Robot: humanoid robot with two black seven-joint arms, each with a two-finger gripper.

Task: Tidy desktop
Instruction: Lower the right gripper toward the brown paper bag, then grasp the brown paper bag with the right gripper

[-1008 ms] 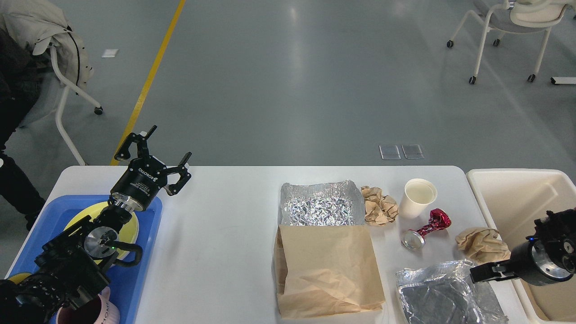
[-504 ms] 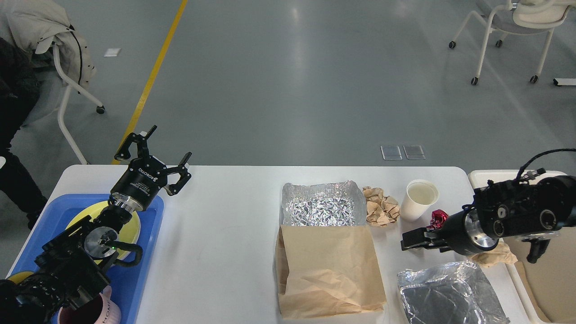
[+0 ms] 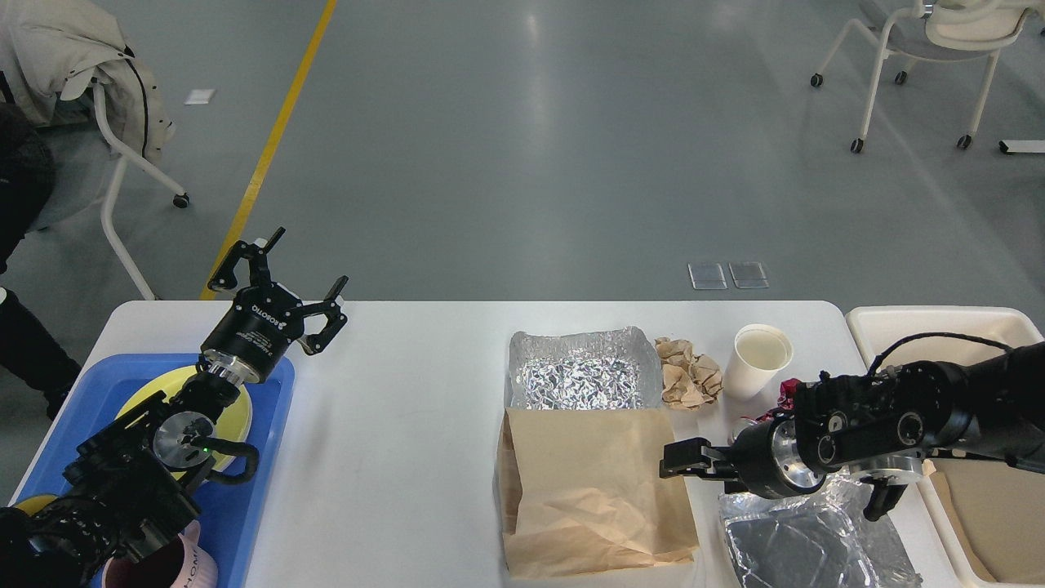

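The white desktop (image 3: 408,425) carries litter on its right half. A flat brown paper bag (image 3: 588,482) lies at the front, and a crinkled foil tray (image 3: 584,380) sits just behind it. To the tray's right are a crumpled brown paper ball (image 3: 690,376) and a white paper cup (image 3: 759,359). A red crushed can (image 3: 788,390) peeks out behind my right arm. My right gripper (image 3: 678,459) points mostly down, low over the bag's right edge; its fingers show as one dark shape. My left gripper (image 3: 310,260) is open and empty above the table's far left edge.
A blue tray (image 3: 269,457) at the left holds a yellow plate (image 3: 233,408) and a pink mug (image 3: 175,567). A second foil tray (image 3: 808,547) lies at the front right under my right arm. A beige bin (image 3: 939,327) stands off the right end. Chairs stand on the floor beyond.
My right arm has swung left from the beige bin, past the red can, to the paper bag's right edge. The left arm has not moved.
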